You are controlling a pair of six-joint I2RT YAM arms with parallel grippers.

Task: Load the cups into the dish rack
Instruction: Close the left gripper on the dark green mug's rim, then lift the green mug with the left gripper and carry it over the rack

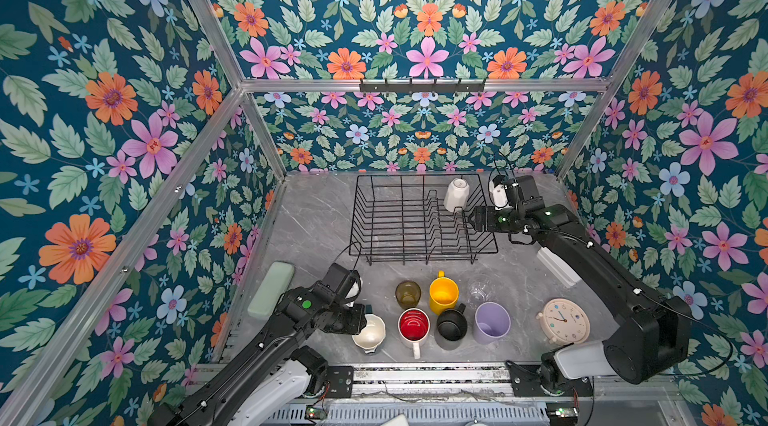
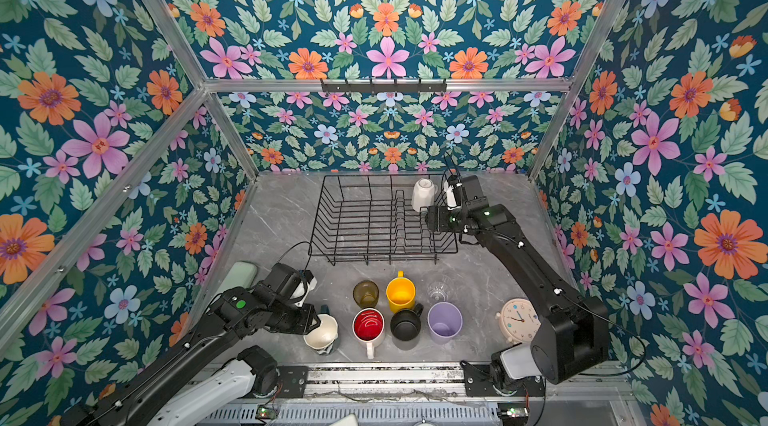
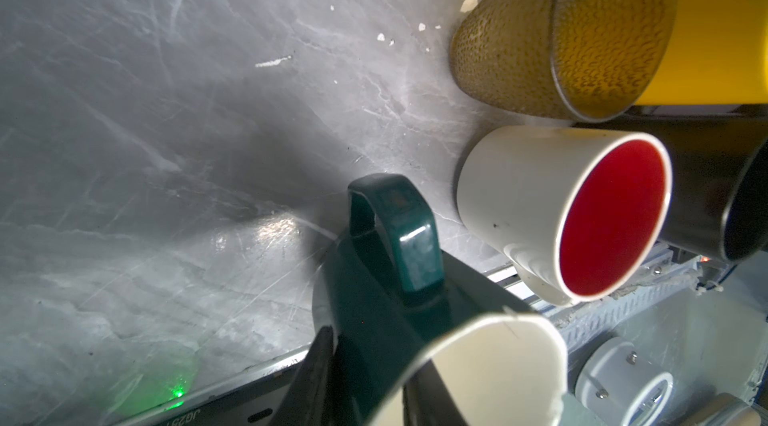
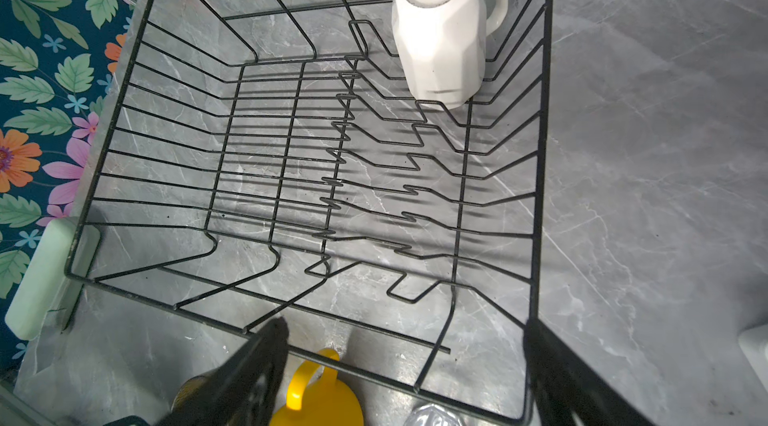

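We've racked just the white faceted mug (image 1: 456, 194), seven left; left end effector (image 3: 370, 361) pinches teal mug (image 3: 365, 299), right end effector (image 4: 405, 326) gapes empty.

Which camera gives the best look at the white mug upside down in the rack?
The right wrist view: the white faceted mug looms close, base up, handle and facets plain. Both top views show it small in the dish rack. The left wrist view misses it.

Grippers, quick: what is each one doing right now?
Left gripper: jaws straddle the rim of the teal mug; grip cannot be told.
Right gripper: open, holding nothing.
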